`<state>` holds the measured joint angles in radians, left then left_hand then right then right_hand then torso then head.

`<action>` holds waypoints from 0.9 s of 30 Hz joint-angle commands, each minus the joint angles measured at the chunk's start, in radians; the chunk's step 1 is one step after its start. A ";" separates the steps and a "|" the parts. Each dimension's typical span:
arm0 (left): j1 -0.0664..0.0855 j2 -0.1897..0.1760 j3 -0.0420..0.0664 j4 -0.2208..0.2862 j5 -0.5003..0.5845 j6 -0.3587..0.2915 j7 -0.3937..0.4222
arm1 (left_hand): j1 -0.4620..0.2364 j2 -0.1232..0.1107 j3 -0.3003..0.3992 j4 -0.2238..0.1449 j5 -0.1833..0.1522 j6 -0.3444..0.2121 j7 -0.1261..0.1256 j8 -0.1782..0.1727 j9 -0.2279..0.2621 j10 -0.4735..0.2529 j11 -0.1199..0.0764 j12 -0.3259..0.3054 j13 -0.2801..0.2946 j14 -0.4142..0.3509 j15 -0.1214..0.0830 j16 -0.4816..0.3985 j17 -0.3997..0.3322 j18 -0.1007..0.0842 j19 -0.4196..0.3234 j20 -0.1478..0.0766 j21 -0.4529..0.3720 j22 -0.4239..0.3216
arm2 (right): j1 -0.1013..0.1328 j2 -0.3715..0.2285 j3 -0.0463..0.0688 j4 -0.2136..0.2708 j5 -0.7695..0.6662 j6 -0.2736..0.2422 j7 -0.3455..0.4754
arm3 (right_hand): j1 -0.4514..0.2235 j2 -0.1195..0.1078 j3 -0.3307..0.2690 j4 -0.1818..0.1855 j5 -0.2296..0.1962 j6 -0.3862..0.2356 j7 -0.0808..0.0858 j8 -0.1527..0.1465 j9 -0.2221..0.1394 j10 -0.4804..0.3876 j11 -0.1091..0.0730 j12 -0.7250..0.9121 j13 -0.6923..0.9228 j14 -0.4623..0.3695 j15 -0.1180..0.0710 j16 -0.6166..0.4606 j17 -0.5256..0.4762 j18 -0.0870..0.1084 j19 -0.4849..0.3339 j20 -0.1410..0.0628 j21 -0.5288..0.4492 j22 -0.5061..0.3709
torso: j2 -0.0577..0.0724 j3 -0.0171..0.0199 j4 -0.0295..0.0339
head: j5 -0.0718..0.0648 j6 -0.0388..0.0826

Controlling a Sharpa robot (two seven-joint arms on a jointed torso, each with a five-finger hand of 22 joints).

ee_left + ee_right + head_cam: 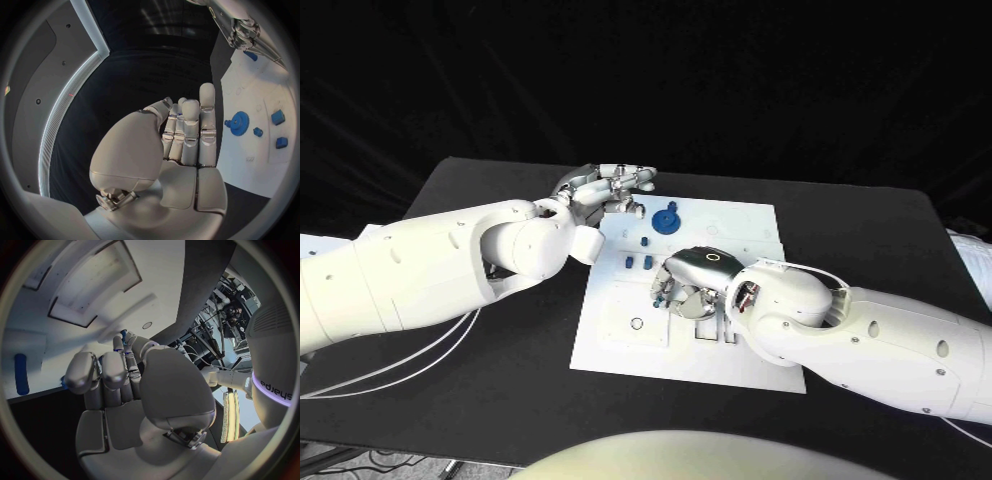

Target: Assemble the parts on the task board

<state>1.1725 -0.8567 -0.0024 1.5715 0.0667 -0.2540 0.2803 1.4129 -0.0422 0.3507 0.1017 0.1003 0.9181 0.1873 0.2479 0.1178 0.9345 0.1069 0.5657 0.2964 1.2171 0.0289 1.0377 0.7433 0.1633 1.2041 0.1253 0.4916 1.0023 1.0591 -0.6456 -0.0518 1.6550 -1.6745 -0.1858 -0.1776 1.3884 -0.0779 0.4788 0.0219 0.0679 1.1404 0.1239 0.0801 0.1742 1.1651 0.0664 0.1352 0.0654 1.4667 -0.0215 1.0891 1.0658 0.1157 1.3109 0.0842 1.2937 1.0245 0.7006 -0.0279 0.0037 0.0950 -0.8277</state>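
The white task board [733, 345] lies in the middle of the black table. A blue gear [666, 218] stands near its far edge, with small blue parts [638, 262] just in front of it. My right hand [689, 285] is low over the board's middle with its fingers curled down, and it pinches a small blue part [123, 333] at the fingertips; the same part [250, 55] shows at those fingertips in the right wrist view. My left hand [607, 185] hovers by the board's far left corner, fingers [187, 130] straight and holding nothing. The gear [238, 122] lies beside it.
Slots and recesses [711, 330] mark the board near my right hand, and a small ring [636, 323] is on its left side. A long blue piece [20, 374] lies on the board. White cables [387, 365] trail over the table at the left.
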 commanded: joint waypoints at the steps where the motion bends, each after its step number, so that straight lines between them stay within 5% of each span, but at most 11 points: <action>1: 0.000 0.002 0.001 0.001 -0.006 0.020 0.004 | -0.007 -0.004 -0.005 0.000 -0.003 -0.009 0.000 0.005 0.000 -0.004 0.000 0.003 0.000 -0.007 -0.002 -0.003 -0.001 0.018 -0.007 0.002 -0.006 -0.001 | -0.002 0.001 -0.001 0.003 -0.019 0.027 0.006 | -0.002 0.004 0.000 -0.004 0.003 0.003 0.004 0.003 0.002 0.003 0.004 -0.007 -0.001 0.026 0.007 0.004 0.000 -0.008 0.001 0.006 0.004 0.000 | 0.000 0.0005 -0.0001 | 0.001 -0.001; 20: 0.000 0.003 0.001 0.002 -0.006 0.021 0.003 | -0.007 -0.004 -0.005 0.000 -0.003 -0.009 0.000 0.005 0.000 -0.004 0.000 0.003 0.000 -0.007 -0.002 -0.003 -0.001 0.018 -0.007 0.002 -0.006 -0.001 | -0.007 0.016 -0.007 0.006 -0.151 0.034 -0.061 | -0.017 -0.003 -0.009 0.000 -0.001 -0.003 0.006 -0.002 0.002 -0.001 0.007 -0.015 -0.001 0.025 0.009 0.003 -0.003 -0.008 -0.001 0.009 0.002 -0.004 | 0.001 0.0004 0.0008 | 0.000 -0.001; 27: 0.000 0.004 0.001 0.007 -0.007 0.020 0.001 | -0.007 -0.005 -0.006 -0.001 -0.003 -0.011 0.000 0.006 -0.001 -0.006 0.001 0.004 -0.001 -0.009 -0.001 -0.004 -0.003 0.018 -0.008 0.002 -0.007 -0.002 | -0.012 0.022 -0.011 -0.004 -0.168 0.035 -0.070 | -0.024 -0.026 -0.008 -0.006 -0.003 -0.052 0.028 -0.019 -0.011 -0.069 0.029 -0.053 -0.004 0.005 0.026 -0.056 -0.063 0.007 -0.047 0.020 -0.047 -0.086 | 0.000 -0.0001 -0.0006 | 0.000 -0.002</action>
<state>1.1725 -0.8551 -0.0024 1.5744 0.0651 -0.2518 0.2782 1.4129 -0.0422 0.3507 0.1016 0.1003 0.9107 0.1876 0.2478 0.1178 0.9345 0.1070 0.5657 0.2963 1.2135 0.0253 1.0377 0.7410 0.1633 1.2041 0.1253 0.4879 1.0013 1.0510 -0.6234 -0.0603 1.6565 -1.7988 -0.1738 -0.2216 1.3688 -0.0975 0.4715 0.0205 0.0681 1.0961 0.1501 0.0654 0.1660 1.1116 0.0889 0.0927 0.0639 1.4675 -0.0011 1.0366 1.0067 0.1158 1.2688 0.1044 1.2515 0.9456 0.7007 -0.0275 0.0039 0.0948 -0.8290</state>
